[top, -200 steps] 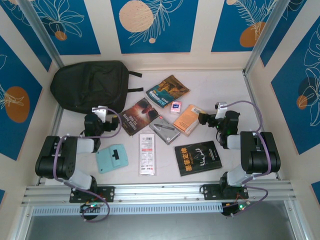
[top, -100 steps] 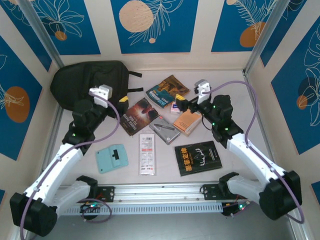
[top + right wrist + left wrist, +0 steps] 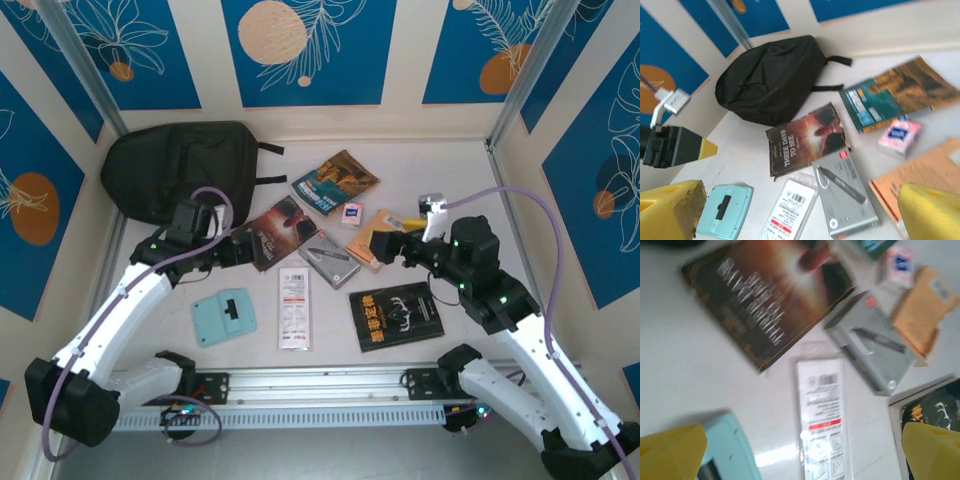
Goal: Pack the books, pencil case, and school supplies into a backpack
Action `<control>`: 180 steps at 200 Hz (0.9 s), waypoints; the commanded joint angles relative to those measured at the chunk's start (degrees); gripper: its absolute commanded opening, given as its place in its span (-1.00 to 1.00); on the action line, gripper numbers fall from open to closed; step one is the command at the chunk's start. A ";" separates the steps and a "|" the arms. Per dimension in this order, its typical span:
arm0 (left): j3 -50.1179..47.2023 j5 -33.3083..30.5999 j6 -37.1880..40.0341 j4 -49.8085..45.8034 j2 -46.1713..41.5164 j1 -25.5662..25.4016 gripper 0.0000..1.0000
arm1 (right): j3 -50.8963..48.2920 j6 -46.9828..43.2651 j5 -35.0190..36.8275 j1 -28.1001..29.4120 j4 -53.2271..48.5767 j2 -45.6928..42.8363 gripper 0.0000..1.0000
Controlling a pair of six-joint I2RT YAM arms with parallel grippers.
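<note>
Left end effector (image 3: pixel 243 250) and right end effector (image 3: pixel 385 247): both spread wide and holding nothing, poised over the items at mid-desk (image 3: pixel 450 180). Four books (image 3: pixel 280 230) and four school supplies (image 3: pixel 294 308) lie loose there. The backpack (image 3: pixel 180 170) lies far left, apart. Judged progress: packing not yet begun.

The site was a robot test cell: a white table (image 3: pixel 450 170) enclosed by blue patterned wall panels (image 3: pixel 310 50), with an aluminium rail (image 3: pixel 320 385) at the front.
</note>
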 commanded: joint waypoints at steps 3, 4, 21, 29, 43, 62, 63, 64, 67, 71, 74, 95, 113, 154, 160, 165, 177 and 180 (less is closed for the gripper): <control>-2.03 0.71 -8.13 -1.26 -1.77 3.65 1.00 | 1.06 8.32 -6.11 -0.52 -8.19 4.77 0.98; -2.04 0.48 -8.14 -1.28 -1.84 3.78 0.99 | 1.25 8.37 -5.89 -0.42 -8.47 4.98 0.98; -1.06 -2.42 -8.70 -1.42 -2.05 4.74 0.99 | 2.20 7.98 -1.92 2.35 -12.18 7.88 0.98; -0.32 -3.39 -8.32 -0.93 -1.78 4.78 0.99 | 1.62 8.71 1.48 4.23 -12.32 8.16 0.97; 1.12 -5.23 -6.94 0.00 -1.07 4.77 1.00 | 0.09 10.88 2.09 4.71 -11.10 8.54 0.98; 3.78 -10.59 -6.75 -1.03 0.46 4.92 1.00 | -1.83 12.02 0.21 4.42 -8.42 8.53 0.98; 3.95 -10.97 -6.75 -1.16 0.55 4.94 1.00 | -1.87 12.02 0.22 4.42 -8.32 8.57 0.97; 4.08 -11.34 -6.84 -1.23 0.64 4.95 0.99 | -1.88 12.02 0.22 4.46 -8.28 8.60 0.97; 4.58 -12.46 -7.03 -1.60 0.84 4.92 0.97 | -1.91 12.03 0.22 4.50 -8.16 8.79 0.95; 5.33 -13.86 -7.41 -1.90 0.99 4.95 0.93 | -1.83 12.03 0.45 4.50 -8.17 8.93 0.93; 5.84 -15.00 -7.55 -1.99 1.00 4.97 0.92 | -1.81 12.02 0.71 4.58 -8.15 9.12 0.92; 7.74 -23.72 -9.73 -0.87 -1.22 4.92 0.86 | -1.84 12.50 4.32 4.77 -8.97 9.85 0.90; 10.26 -29.65 -10.38 -0.78 -0.66 4.97 0.86 | -2.33 11.97 5.19 4.35 -7.87 10.84 0.89; 17.83 -31.16 -2.09 0.82 11.41 4.87 0.80 | 0.77 8.70 4.61 4.57 -6.83 18.42 0.88; 19.34 -29.60 -0.20 1.10 13.97 4.83 0.80 | 1.14 8.26 4.70 4.74 -6.81 19.36 0.88; 20.94 -28.00 1.49 1.40 16.14 4.88 0.81 | 1.41 7.97 4.78 4.94 -6.78 19.95 0.89; 25.40 -25.23 5.45 0.54 22.01 4.75 0.81 | 1.71 7.59 4.50 5.34 -6.56 20.97 0.89; 26.52 -24.56 6.25 0.03 23.50 4.72 0.80 | 1.70 7.48 4.40 5.39 -6.44 21.15 0.89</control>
